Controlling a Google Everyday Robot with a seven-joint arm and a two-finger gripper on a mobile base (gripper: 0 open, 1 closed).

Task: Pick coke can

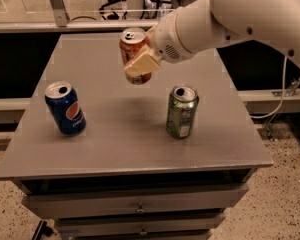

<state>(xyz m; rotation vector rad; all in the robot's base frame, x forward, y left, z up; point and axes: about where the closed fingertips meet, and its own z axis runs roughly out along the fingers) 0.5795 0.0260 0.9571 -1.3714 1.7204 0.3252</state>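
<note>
Gripper [139, 70] clamped on the coke can [131, 45] — held above the table [115, 146], behind the blue can [65, 109] and green can [181, 113].

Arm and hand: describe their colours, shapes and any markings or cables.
The arm is glossy white, thick and rounded, with small dark spots and a dotted patch near the wrist. The hand, by the coke can above the rear of the table, shows a flat, blocky cream finger. No cable shows on the arm.

The orange-red coke can [131, 45] hangs aloft, near upright, clamped in the gripper [138, 65].
</note>
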